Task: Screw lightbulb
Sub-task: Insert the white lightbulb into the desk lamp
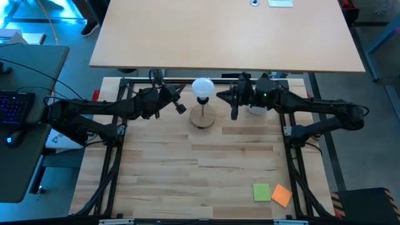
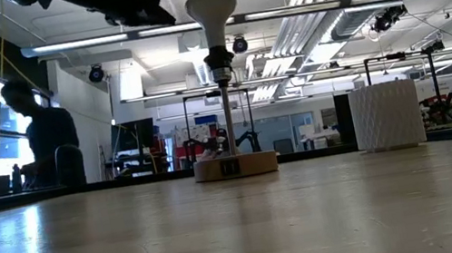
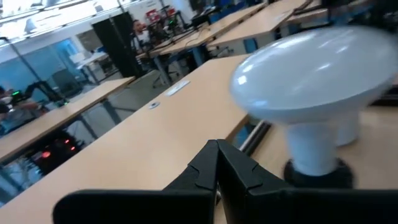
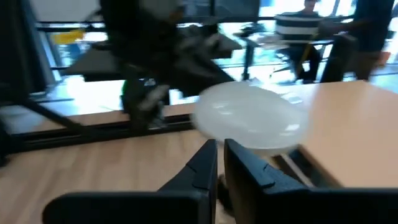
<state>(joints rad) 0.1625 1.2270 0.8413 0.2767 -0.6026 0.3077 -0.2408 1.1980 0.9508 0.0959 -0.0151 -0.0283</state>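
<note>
The white lightbulb stands upright, its narrow base in the black socket of the round wooden stand at the table's far middle. In the low view the lightbulb tops the stand's thin post. My left gripper hovers shut just left of the bulb, at about globe height, and holds nothing. Its wrist view has the lightbulb beside the shut fingertips, apart from them. My right gripper hovers shut just right of the bulb, whose globe shows close beyond its fingertips.
A white ribbed cup stands on the table right of the stand, under my right arm. Green and orange sticky notes lie near the front right. A larger tabletop lies beyond the far edge. A person sits in the room behind.
</note>
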